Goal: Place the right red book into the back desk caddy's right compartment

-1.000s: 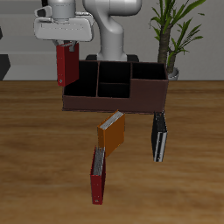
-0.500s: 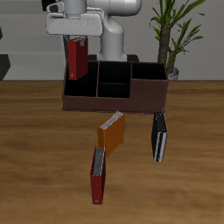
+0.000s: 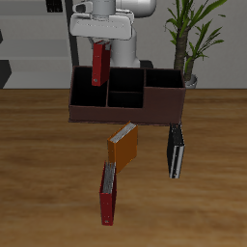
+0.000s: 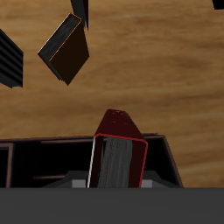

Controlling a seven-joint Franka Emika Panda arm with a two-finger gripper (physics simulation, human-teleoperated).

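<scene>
Gripper clamped on the red book, holding it upright above an end bay of the back desk caddy.

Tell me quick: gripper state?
Gripper: shut on the red book, above the caddy.

orange book standing mid-table, black book beside it, second red book nearer front edge than orange book, potted plant behind table
</scene>
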